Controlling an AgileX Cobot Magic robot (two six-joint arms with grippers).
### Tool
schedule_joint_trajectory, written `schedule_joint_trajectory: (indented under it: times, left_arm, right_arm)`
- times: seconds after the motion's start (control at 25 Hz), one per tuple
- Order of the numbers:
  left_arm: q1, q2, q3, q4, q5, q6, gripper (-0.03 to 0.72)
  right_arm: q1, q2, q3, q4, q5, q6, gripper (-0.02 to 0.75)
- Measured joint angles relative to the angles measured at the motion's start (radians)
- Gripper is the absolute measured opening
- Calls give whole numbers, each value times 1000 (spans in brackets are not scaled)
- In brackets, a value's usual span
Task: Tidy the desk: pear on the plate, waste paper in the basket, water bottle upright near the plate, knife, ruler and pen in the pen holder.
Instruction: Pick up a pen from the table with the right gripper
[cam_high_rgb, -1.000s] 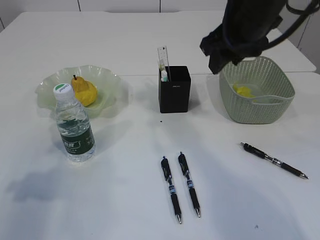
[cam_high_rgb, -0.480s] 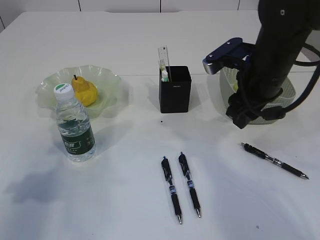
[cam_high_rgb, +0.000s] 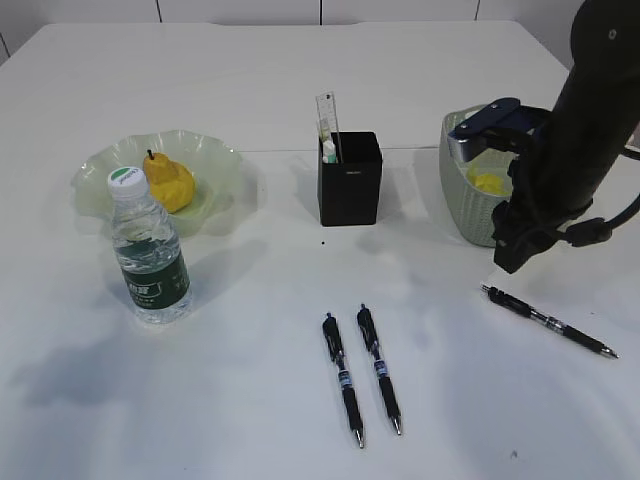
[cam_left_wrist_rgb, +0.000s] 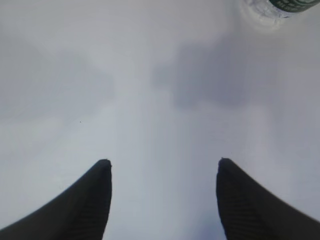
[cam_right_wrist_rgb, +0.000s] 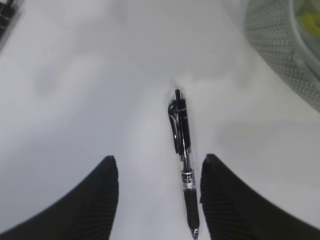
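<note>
While three pens lie loose on the bench (cam_high_rgb: 300, 60), the exterior view shows most of the tidying done: the pear (cam_high_rgb: 168, 183) sits on the plate (cam_high_rgb: 215, 160), the bottle (cam_high_rgb: 148, 250) stands upright just in front of it, the ruler (cam_high_rgb: 327, 113) pokes out of the holder (cam_high_rgb: 349, 180), and something yellow, likely the paper (cam_high_rgb: 489, 183), lies in the basket (cam_high_rgb: 462, 205). Two pens (cam_high_rgb: 361, 372) lie side by side low in the middle; a third pen (cam_high_rgb: 548, 321) lies right of them, with the right arm poised above its far end, close to the basket.

From the left wrist, the left hand (cam_left_wrist_rgb: 162, 167) is released and empty over bare bench, only the bottle's base at the top edge.

From the right wrist, the right hand (cam_right_wrist_rgb: 159, 162) is released too, with the third pen running between its fingers (cam_right_wrist_rgb: 107, 172) but off-centre, nearly against the right one. Coming down like this, I judge that finger could land on the barrel and roll or flick the pen away. Any drift toward the basket wall could nudge it.
</note>
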Motion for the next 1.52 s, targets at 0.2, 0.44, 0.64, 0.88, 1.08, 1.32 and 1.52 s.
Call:
schedule_joint_trajectory:
  times: [0.2,0.44,0.64,0.88,1.08,1.32,1.52]
  left_arm:
    - [0,0,0,0,0,0,467]
    - [0,0,0,0,0,0,467]
    - [0,0,0,0,0,0,467]
    - [0,0,0,0,-2,0,467]
    - [0,0,0,0,-2,0,467]
    - [0,0,0,0,-2,0,467]
    - [0,0,0,0,-2,0,467]
  right_arm:
    - [-2,62,0,0,4,-52,382]
    - [-11,105,0,-19,-7,-79,377]
    - [-40,132,0,-24,-23,-87,376]
    - [-44,173,0,-8,-31,-114,375]
    - [-44,193,0,0,-50,-120,375]
    - [-44,224,0,0,-68,-124,375]
    - [-44,229,0,0,-83,-124,375]
